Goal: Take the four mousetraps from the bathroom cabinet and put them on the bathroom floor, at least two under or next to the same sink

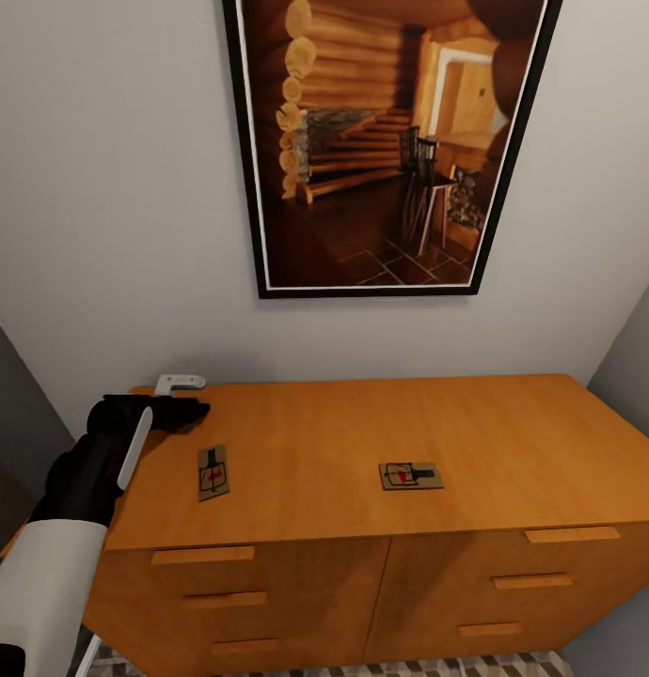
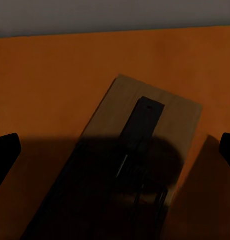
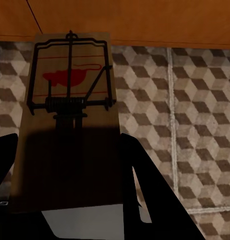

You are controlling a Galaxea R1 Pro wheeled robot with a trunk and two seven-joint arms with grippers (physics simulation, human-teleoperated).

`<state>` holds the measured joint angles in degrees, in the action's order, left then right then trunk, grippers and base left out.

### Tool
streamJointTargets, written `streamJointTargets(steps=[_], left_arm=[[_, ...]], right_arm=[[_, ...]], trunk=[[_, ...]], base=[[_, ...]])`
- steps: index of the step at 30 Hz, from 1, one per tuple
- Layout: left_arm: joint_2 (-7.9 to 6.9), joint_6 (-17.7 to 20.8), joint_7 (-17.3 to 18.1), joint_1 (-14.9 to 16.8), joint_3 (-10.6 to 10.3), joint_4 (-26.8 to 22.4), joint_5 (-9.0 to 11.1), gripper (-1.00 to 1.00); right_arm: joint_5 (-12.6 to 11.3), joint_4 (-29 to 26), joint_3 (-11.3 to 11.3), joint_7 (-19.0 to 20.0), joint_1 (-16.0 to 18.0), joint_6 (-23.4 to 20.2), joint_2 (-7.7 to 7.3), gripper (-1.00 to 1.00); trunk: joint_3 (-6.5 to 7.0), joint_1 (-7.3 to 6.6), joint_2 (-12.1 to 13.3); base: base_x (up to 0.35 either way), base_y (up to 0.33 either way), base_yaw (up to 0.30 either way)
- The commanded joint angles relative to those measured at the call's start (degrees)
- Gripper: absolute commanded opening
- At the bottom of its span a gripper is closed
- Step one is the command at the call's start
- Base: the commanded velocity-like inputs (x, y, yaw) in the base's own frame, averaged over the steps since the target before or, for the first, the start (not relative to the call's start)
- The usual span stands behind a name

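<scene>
Under the left fingers [image 2: 5, 150], a shadowed mousetrap [image 2: 145, 145]

Soft, even light over the cabinet [image 1: 362, 442]; both wrist views dim, a heavy shadow darkening each mousetrap's [image 2: 145, 145] near half.

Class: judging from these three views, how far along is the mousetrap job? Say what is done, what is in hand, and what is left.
Done: no trap lies on the bathroom floor. In hand: the right gripper holds one mousetrap above the tiles; the left gripper hovers open over another trap on the cabinet. Left: two mousetraps on the cabinet top.
</scene>
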<state>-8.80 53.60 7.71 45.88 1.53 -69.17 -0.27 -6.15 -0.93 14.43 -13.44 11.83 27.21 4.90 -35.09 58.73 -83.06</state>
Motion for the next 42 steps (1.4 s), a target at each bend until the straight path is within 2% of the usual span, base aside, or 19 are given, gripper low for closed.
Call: streamJointTargets(steps=[1,13,14,20,35,39,42], left_arm=[[0.0,0.25,0.28,0.0,0.06,0.47,-0.08,1.0],[0.01,-0.41,0.26,0.0,-0.03,1.65,-0.16,1.0],[0.01,-0.66,0.25,0.0,-0.03,1.69,-0.16,-1.0],[0.01,-2.06,0.22,0.0,-0.03,2.75,-0.21,-1.0],[0.01,-2.16,0.2,0.0,-0.03,2.76,-0.32,-1.0],[0.01,-2.12,0.2,0.0,-0.03,1.74,-0.43,-1.0],[0.01,-1.94,0.09,0.0,-0.03,-1.41,-0.43,-1.0]], right_arm=[[-0.7,0.05,0.51,-0.27,0.03,0.21,0.02,-1.0],[-0.7,0.05,0.51,-0.27,-0.05,0.21,0.02,-1.0],[-0.7,0.05,0.51,-0.27,-0.05,0.21,0.02,-1.0],[-0.7,0.05,0.51,-0.27,-0.05,0.21,0.05,-1.0],[-0.7,0.05,0.51,-0.27,-0.05,0.21,0.05,-1.0],[-0.7,0.05,0.51,-0.27,-0.05,0.21,0.08,-1.0],[-0.7,0.05,0.51,-0.27,-0.05,0.21,0.09,-1.0]], trunk=[[-0.06,0.0,-0.02],[-0.06,0.0,-0.02],[-0.06,0.0,-0.02],[-0.06,0.0,-0.02],[-0.06,0.0,-0.02],[-0.06,0.0,-0.02],[-0.06,0.0,-0.02]], base=[[0.0,0.0,0.0],[0.0,0.0,0.0],[0.0,0.0,0.0],[0.0,0.0,0.0],[0.0,0.0,0.0],[0.0,0.0,0.0],[0.0,0.0,0.0]])
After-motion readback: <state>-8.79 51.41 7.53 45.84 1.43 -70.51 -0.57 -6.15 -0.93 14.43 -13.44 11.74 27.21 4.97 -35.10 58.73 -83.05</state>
